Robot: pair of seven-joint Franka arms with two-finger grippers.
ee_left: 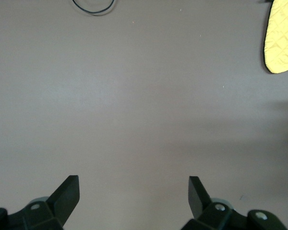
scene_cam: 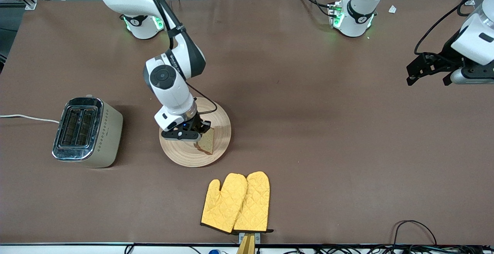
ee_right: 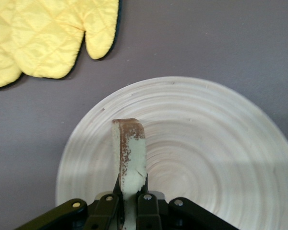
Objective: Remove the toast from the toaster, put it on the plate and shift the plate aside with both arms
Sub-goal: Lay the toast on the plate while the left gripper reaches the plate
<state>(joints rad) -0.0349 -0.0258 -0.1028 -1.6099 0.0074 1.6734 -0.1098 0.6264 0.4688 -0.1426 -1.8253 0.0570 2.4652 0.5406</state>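
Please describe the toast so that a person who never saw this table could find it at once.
Find the silver toaster at the right arm's end of the table; beside it lies a round wooden plate. Over that plate, the right pincer grips the toast. It is the only brown, dark-crusted slice, held on edge, unlike the yellow oven mitts nearer the camera.

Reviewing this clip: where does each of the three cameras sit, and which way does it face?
Front: high across the table, facing both bases; shows both arms, toaster, plate.
Left wrist: over bare table near the left arm's end; own open left pincer shows.
Right wrist: over the plate; right pincer shut on the toast.
Shared: yellow oven mitts appear in all three.
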